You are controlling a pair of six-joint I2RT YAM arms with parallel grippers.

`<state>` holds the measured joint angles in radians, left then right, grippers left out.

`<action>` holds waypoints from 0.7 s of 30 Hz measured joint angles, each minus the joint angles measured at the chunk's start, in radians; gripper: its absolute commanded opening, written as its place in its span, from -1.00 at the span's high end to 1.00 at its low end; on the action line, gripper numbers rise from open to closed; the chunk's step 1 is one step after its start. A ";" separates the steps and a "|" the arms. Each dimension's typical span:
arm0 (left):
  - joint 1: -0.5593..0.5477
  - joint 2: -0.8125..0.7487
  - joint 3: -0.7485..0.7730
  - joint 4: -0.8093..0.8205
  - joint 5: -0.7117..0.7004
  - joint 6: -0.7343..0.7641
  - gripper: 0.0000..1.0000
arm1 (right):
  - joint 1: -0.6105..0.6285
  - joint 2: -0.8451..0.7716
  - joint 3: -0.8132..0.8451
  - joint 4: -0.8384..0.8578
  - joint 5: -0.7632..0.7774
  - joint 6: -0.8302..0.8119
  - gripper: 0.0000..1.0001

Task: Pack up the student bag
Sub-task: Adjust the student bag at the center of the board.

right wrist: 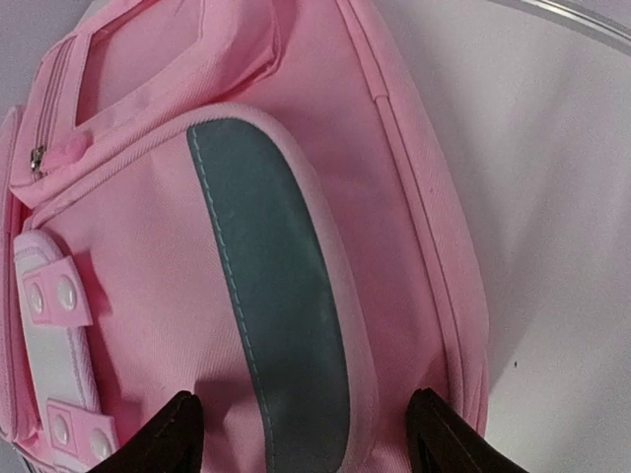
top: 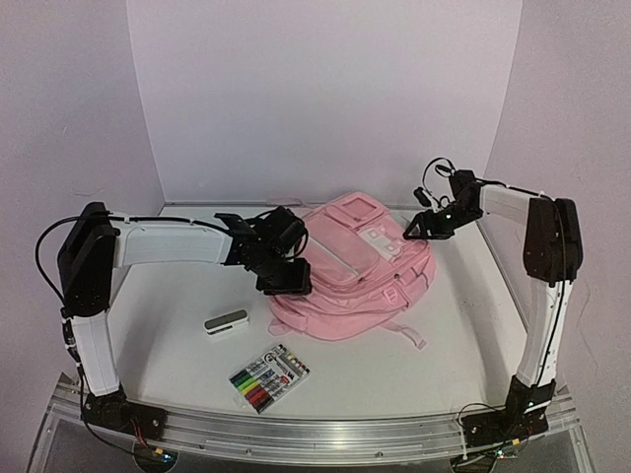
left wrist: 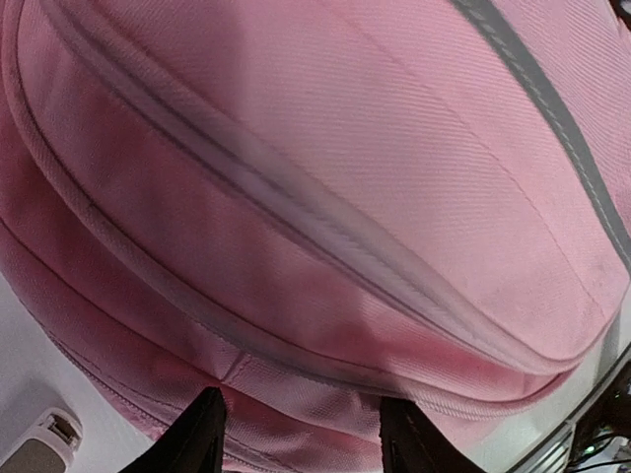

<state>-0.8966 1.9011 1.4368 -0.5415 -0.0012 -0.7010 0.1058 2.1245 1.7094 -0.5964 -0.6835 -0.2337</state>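
We see soft, even, pinkish light and a faint shadow beside the student bag (top: 355,286); wrist views bulge at edges, the left fingers (left wrist: 202,439) perhaps defocused.

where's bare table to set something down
Widest bare patch: front right, between the student bag, the right arm's upright and the near rail. Smaller: front left, between the left arm and the white block. Crowded: bag's left side, with left gripper, block and marker pack.

A soft pink fabric student bag (top: 365,296) is laid flat near the middle of the white table (top: 177,365), front side up, with its top turned toward the far wall. Zipped front pockets are shown, small white patches (top: 380,239) are set near the top, and a pink strap (top: 409,333) is trailed out at the near right.
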 measured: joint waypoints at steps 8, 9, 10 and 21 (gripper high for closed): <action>0.129 0.122 0.079 0.018 0.087 0.016 0.05 | -0.003 -0.269 -0.345 -0.062 -0.093 -0.001 -0.13; 0.140 0.135 0.097 0.017 0.088 0.021 0.00 | -0.002 -0.300 -0.390 -0.078 -0.104 -0.001 -0.14; 0.150 0.145 0.115 0.017 0.088 0.025 -0.05 | -0.001 -0.331 -0.437 -0.097 -0.117 -0.001 -0.16; 0.186 0.053 0.073 0.041 0.077 0.020 -0.35 | 0.002 -0.465 -0.344 -0.210 -0.067 -0.045 -0.84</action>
<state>-0.7102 1.9545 1.5095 -0.5010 0.0754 -0.6810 0.1081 1.6597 1.3656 -0.8063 -0.7508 -0.2784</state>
